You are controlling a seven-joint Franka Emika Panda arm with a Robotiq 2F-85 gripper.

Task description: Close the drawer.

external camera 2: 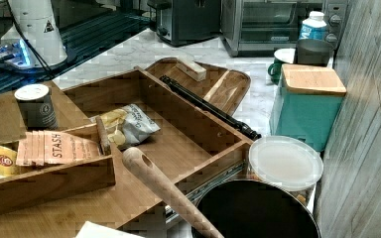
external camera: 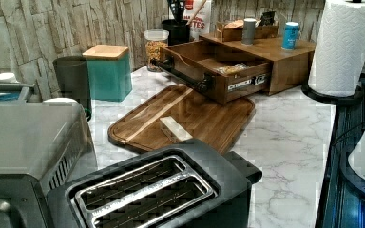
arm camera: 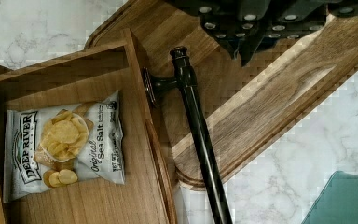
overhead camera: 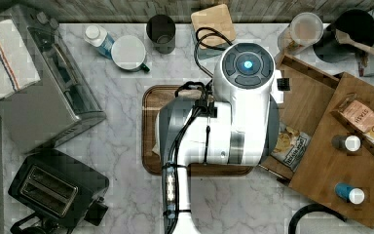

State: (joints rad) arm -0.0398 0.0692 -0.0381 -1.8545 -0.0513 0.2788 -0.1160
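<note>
Hanging above the dark board (arm camera: 279, 88), the gripper (arm camera: 249, 28) sits just off the drawer's black handle bar (arm camera: 200, 135); how far its jaws are parted, I cannot tell. Drawer (arm camera: 135, 200) stands pulled out beyond that bar, a chip bag (arm camera: 65, 144) lying on its floor.

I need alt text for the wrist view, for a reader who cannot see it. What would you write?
An open wooden drawer holds a bag of Deep River sea salt chips lying flat on its floor. The drawer's long black bar handle runs along its front, above a darker wooden board on the marble counter. The dark gripper hangs near the handle's end, apart from it.
</note>
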